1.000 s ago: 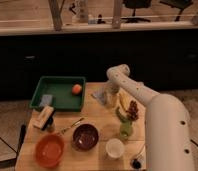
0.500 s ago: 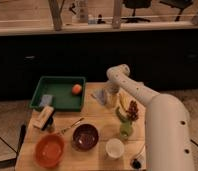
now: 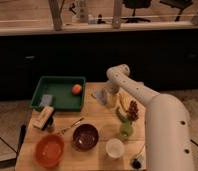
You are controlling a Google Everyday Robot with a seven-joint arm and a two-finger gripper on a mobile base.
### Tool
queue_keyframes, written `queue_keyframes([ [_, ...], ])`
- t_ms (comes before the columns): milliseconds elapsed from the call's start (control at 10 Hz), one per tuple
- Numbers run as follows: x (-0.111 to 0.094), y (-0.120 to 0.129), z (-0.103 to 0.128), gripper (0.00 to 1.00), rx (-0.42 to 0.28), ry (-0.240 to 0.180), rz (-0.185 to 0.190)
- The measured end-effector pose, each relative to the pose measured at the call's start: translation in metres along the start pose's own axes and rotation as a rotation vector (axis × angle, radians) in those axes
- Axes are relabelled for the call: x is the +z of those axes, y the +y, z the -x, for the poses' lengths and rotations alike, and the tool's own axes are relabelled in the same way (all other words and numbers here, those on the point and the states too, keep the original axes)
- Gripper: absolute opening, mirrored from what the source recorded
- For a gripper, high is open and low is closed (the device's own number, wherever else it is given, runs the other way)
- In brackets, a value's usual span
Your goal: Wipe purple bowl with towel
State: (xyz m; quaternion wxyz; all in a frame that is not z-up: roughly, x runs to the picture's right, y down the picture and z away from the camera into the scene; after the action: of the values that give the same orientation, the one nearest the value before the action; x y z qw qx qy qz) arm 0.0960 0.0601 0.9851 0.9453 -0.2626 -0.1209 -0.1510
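The purple bowl stands upright near the front of the wooden table, between the orange-red bowl and the white cup. The towel is a small pale grey-blue cloth lying flat at the back middle of the table, right of the green tray. My gripper is down at the towel's right edge, with the white arm reaching in from the right. The gripper hides part of the towel. It is well behind the purple bowl.
A green tray at the back left holds an orange fruit and a blue-grey block. A small box and a utensil lie left of the bowl. A banana, grapes and a green item sit under the arm.
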Motion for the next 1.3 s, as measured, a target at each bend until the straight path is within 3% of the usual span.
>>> queue_keyframes([
  [100,0.0,0.0,0.0,0.78,-0.001,0.0,0.0],
  [400,-0.022,-0.003,0.011,0.56,-0.054,0.011,-0.003],
  [600,-0.028,-0.002,0.013,0.62,-0.07,0.012,-0.005],
  [700,-0.029,-0.001,0.015,0.73,-0.077,0.011,-0.007],
  [800,-0.03,-0.002,0.016,0.78,-0.081,0.011,-0.008],
  [1300,-0.024,-0.005,0.025,0.8,-0.114,0.005,0.017],
])
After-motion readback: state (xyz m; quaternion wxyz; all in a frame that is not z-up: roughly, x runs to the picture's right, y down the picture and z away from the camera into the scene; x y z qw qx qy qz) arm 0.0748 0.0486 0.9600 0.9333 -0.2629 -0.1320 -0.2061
